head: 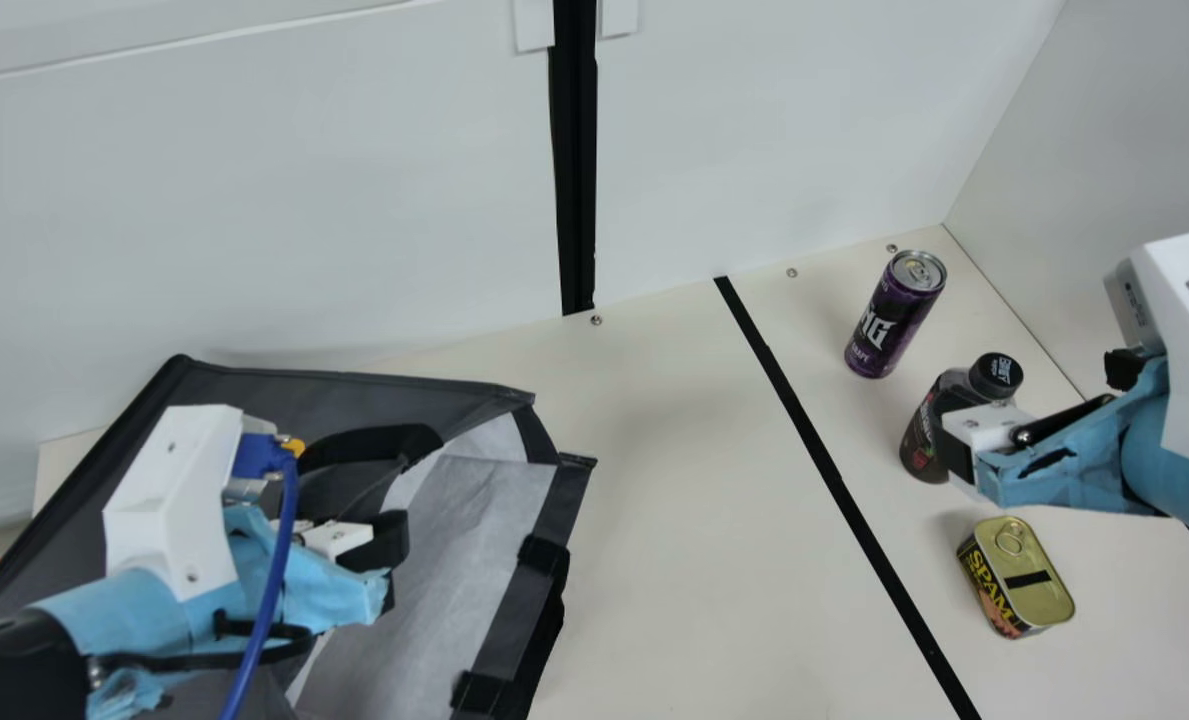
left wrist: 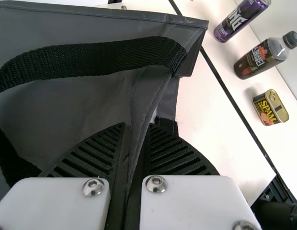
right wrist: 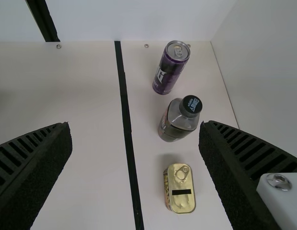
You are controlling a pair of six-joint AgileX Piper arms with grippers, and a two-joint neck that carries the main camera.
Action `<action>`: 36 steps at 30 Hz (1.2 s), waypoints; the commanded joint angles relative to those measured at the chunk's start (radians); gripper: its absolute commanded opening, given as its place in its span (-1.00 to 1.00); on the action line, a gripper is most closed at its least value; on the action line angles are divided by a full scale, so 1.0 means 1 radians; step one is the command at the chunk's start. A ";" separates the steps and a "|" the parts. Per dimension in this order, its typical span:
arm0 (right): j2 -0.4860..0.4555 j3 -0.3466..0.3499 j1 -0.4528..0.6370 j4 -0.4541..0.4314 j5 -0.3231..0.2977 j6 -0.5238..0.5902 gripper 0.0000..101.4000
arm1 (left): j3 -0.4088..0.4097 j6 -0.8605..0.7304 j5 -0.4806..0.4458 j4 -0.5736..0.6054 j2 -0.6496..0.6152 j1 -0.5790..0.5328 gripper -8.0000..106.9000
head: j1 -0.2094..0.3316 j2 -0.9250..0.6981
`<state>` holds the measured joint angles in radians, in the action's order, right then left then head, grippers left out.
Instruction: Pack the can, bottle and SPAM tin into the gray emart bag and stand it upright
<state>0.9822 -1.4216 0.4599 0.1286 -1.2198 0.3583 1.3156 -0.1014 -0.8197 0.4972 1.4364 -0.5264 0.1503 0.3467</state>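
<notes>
None of the three is packed (standing up the bag remains too): main view, can on the desk at eleven o'clock from the bottle, SPAM tin at five; left pincer, arm from eight, grips bag fabric, right pincer, arm from three, hovers wide open

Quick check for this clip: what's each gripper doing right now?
Left gripper: jaws closed on a fold of the gray bag.
Right gripper: jaws wide open, holding nothing.
</notes>
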 commanded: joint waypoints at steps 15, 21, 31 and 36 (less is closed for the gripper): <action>0.000 0.000 0.000 0.000 0.000 0.000 0.87 | 0.000 -0.026 -0.001 0.018 0.003 0.040 -1.00 | 0.024 0.002; 0.000 0.000 0.000 0.000 0.000 0.000 0.87 | 0.000 -0.027 -0.001 0.016 0.002 0.044 -1.00 | 0.024 0.002; 0.000 0.000 0.000 0.000 0.000 0.000 0.87 | 0.000 -0.027 -0.001 0.016 0.001 0.044 -1.00 | 0.024 0.002; 0.000 0.000 0.000 0.000 0.000 0.000 0.87 | 0.000 -0.027 -0.001 0.016 0.001 0.044 -1.00 | 0.024 0.002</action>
<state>0.9822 -1.4216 0.4599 0.1286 -1.2198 0.3583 1.3156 -0.1288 -0.8204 0.5134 1.4370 -0.4826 0.1519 0.3482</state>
